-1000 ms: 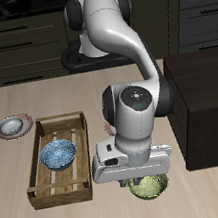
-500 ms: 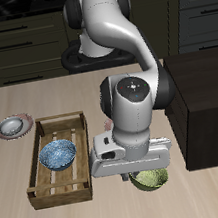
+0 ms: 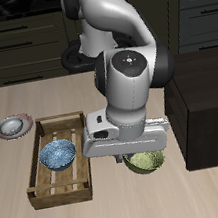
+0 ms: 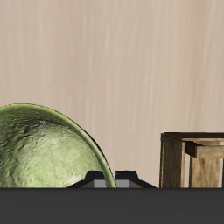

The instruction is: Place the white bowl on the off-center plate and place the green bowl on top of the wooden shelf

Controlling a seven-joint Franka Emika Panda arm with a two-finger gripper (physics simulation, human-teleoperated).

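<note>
Since 1 second ago the gripper (image 3: 139, 154), its fingers seemingly clamped on the rim of the mottled yellow-green bowl (image 3: 144, 162), has lifted it off the table beside the dark wooden shelf (image 3: 207, 99).

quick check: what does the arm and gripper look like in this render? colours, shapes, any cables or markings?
The arm is glossy white with rounded, bulbous links and dark grey-black joint bands and caps. The gripper hangs from a boxy white hand. No cables are visible, but there are a few small markings.
</note>
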